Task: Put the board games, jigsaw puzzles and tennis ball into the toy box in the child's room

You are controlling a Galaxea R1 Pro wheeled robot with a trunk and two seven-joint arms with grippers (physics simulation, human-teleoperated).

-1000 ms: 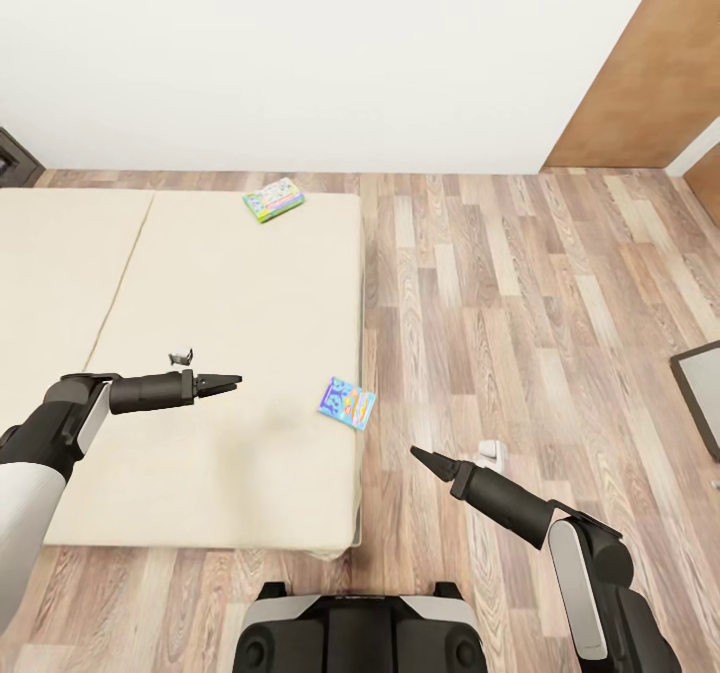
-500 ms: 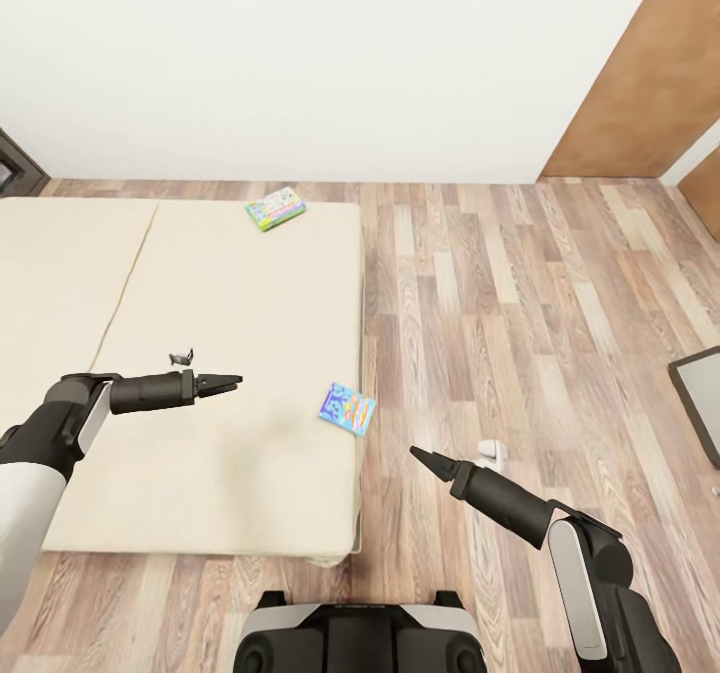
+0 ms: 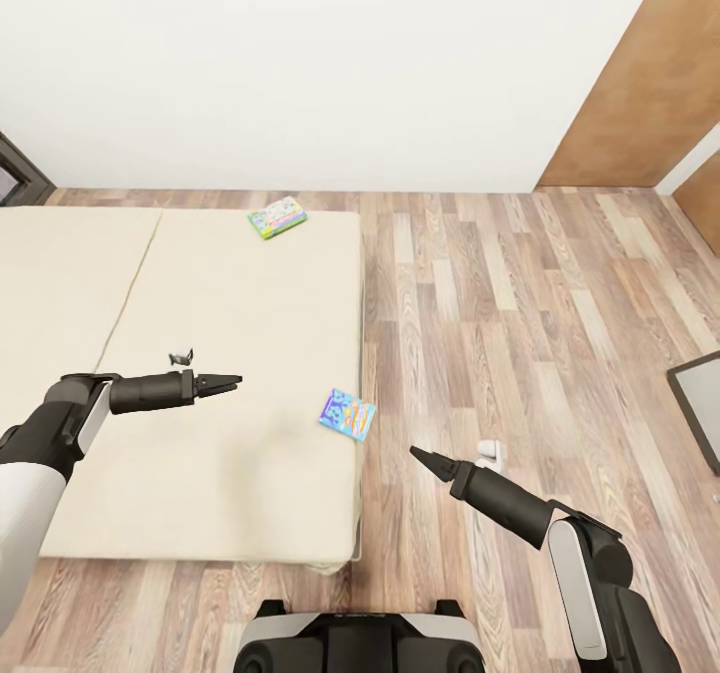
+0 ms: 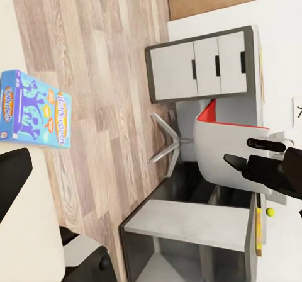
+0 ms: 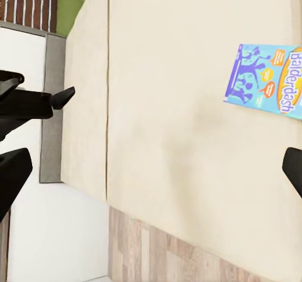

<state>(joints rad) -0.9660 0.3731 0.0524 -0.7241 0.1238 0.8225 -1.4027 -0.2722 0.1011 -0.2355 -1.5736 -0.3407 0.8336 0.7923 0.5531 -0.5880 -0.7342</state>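
The bed lay broad and mostly bare. A blue board game sat at its near side edge, a green-edged board game at the far edge. Open wooden floor stretched alongside.

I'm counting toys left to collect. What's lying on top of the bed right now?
Two board games lie flat on the bed: the green-edged board game near the far edge, and the blue board game at the near right edge. Whether anything lies beneath them is hidden by the boxes.
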